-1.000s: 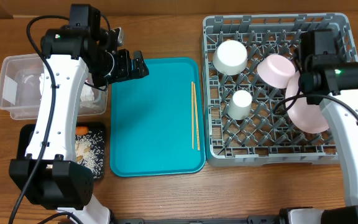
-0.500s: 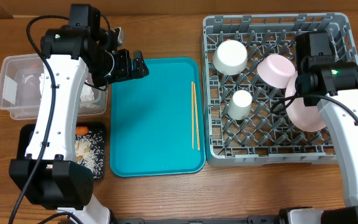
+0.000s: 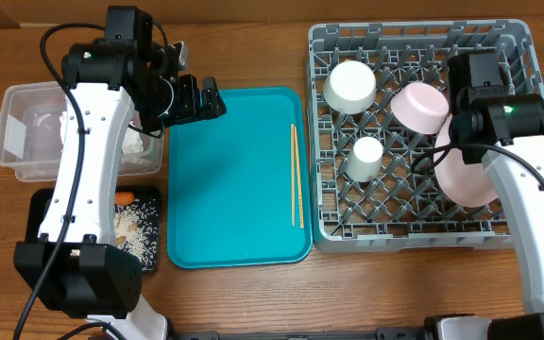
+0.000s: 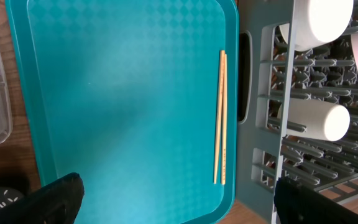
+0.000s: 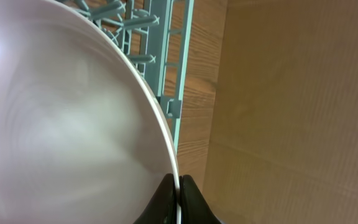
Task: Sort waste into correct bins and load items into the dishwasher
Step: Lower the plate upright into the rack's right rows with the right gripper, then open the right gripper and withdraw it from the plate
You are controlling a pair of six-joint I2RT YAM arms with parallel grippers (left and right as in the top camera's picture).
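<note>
My right gripper (image 5: 178, 186) is shut on the rim of a pale pink plate (image 3: 466, 170), (image 5: 61, 124) and holds it on edge over the right side of the grey dish rack (image 3: 414, 227). A white bowl (image 3: 349, 86), a pink bowl (image 3: 419, 106) and a small white cup (image 3: 365, 156) sit in the rack. A pair of wooden chopsticks (image 3: 296, 175), (image 4: 220, 118) lies at the right edge of the teal tray (image 3: 229, 179). My left gripper (image 3: 201, 99) is open and empty above the tray's far left corner.
A clear tub (image 3: 36, 132) with white napkins stands at the left. In front of it a black tray (image 3: 41, 212) holds rice (image 3: 135, 231) and an orange carrot (image 3: 125, 196). The left arm crosses over both.
The right gripper has shifted slightly with the pink plate over the rack. The left arm has not moved.
</note>
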